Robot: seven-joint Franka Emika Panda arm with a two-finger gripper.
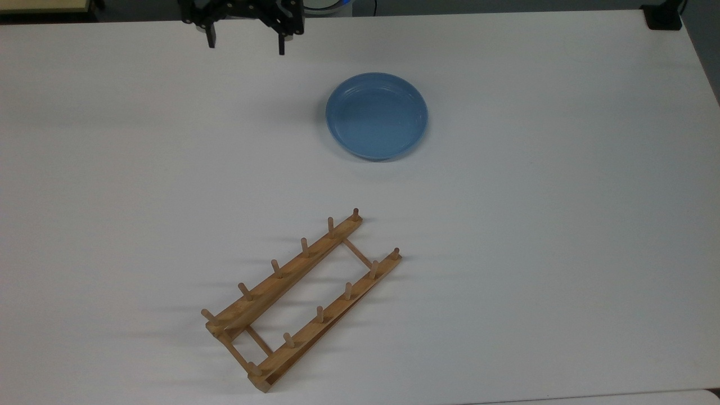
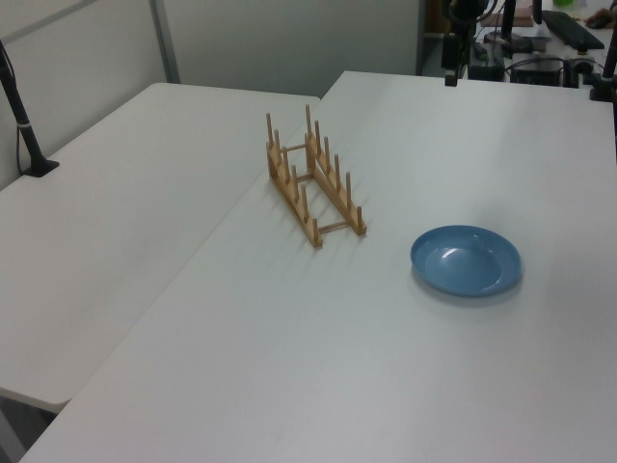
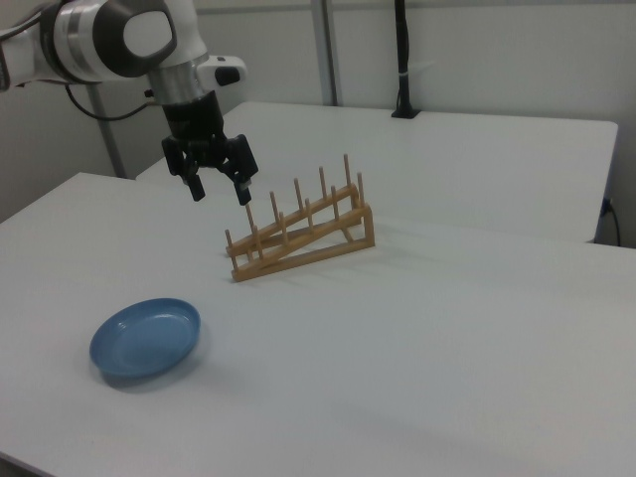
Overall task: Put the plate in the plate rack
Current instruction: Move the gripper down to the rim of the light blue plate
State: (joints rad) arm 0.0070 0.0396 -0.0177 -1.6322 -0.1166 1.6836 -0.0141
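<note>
Hanging above the white bench (image 1: 534, 225) near its far edge, the pincer (image 1: 245, 44) shows at about 11 o'clock in the top view, its 2 dark fingers (image 1: 281, 46) spread wide with nothing between them. In the right view the pincer (image 3: 219, 189) points down from the white and grey arm (image 3: 109, 40), held clear of the bench surface, at roughly 10 o'clock in the frame.

From the pincer, the plate (image 1: 377, 116) lies toward 4 o'clock in the top view, flat on the bench, hollow side up, well apart from the fingers. In the right view the plate (image 3: 146, 338) sits at 8 o'clock, near the front-left corner.

Farther out, the plate rack (image 1: 301, 301) stands on the bench at 6 o'clock of the plate in the top view, set on a slant, with 6 pegs on each of its 2 rails. It holds nothing. The left view shows the plate rack (image 2: 315, 188) well apart from the plate (image 2: 467, 259).
</note>
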